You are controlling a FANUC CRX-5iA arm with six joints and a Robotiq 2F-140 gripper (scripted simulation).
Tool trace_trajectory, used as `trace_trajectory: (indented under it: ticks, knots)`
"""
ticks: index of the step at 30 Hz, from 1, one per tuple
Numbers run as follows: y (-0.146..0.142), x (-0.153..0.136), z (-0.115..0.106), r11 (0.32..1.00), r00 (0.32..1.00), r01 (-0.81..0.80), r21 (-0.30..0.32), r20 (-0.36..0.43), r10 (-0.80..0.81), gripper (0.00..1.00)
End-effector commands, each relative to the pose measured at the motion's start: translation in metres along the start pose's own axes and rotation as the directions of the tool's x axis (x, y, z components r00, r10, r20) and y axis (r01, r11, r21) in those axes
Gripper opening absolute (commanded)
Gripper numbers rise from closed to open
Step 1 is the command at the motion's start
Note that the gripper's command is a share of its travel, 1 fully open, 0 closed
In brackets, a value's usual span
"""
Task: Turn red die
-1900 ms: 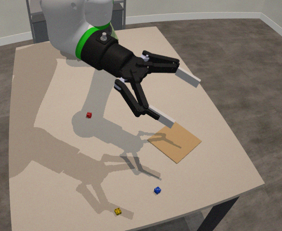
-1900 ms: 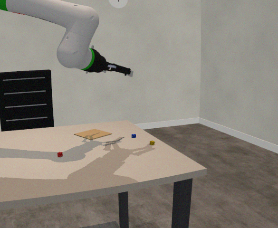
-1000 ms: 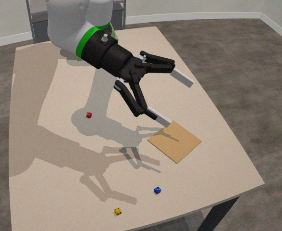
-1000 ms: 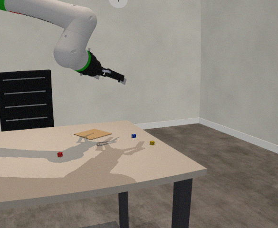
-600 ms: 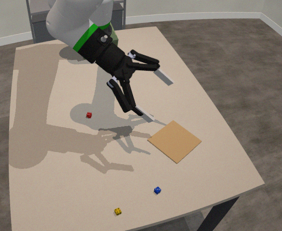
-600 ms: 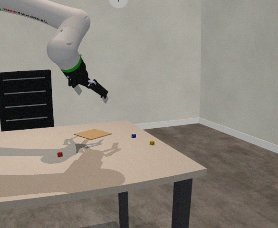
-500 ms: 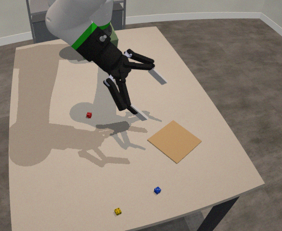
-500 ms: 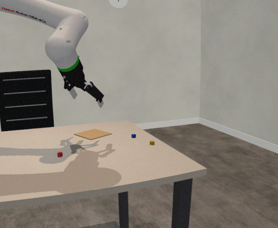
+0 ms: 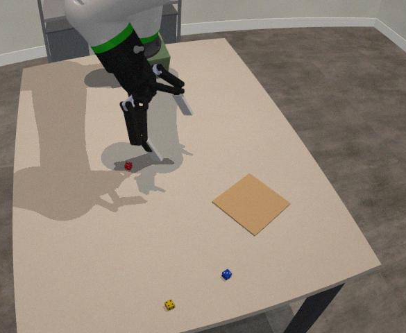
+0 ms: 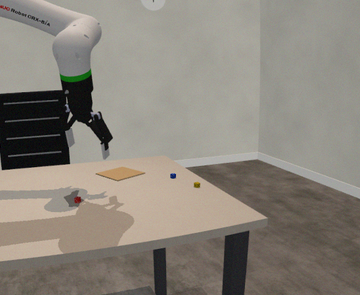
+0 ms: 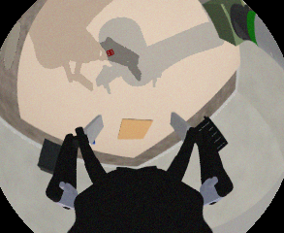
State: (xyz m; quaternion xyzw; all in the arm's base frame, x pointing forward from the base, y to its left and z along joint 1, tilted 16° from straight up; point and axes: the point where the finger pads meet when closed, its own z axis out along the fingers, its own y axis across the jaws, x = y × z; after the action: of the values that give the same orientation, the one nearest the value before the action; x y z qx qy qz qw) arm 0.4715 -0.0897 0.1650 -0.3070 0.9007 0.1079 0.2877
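Observation:
The red die [image 9: 128,165] lies flat on the table in the arm's shadow, left of the middle; it also shows in the exterior view [image 10: 77,199] and the wrist view [image 11: 110,53]. The tan mat [image 9: 250,202] lies flat to its right, and shows in the other views too [image 10: 120,173] [image 11: 136,128]. My gripper [image 9: 171,130] hangs high above the table near the red die, pointing down, open wide and empty; it also shows in the exterior view [image 10: 87,146] and the wrist view [image 11: 137,123]. The die's top number is too small to read.
A blue die [image 9: 226,274] and a yellow die [image 9: 169,304] sit near the table's front edge, apart from the mat. A green block [image 9: 159,53] is at the arm's base. A dark shelf unit [image 10: 32,128] stands behind the table.

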Motion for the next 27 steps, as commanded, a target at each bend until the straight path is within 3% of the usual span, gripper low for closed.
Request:
trace_trajectory:
  ticks: [1,2,4,14,27]
  knots:
    - [-0.003,0.037,-0.012,0.999,0.992,0.001,0.039,-0.129,0.004,1.00]
    - [-0.008,0.055,-0.022,0.998,0.982,0.010,0.064,-0.191,0.003,1.00]
    - [-0.013,0.068,-0.031,0.996,0.971,0.018,0.088,-0.239,0.003,1.00]
    - [-0.036,0.103,-0.068,0.981,0.921,0.066,0.181,-0.389,0.010,1.00]
    - [-0.038,0.105,-0.071,0.979,0.917,0.071,0.189,-0.399,0.010,1.00]
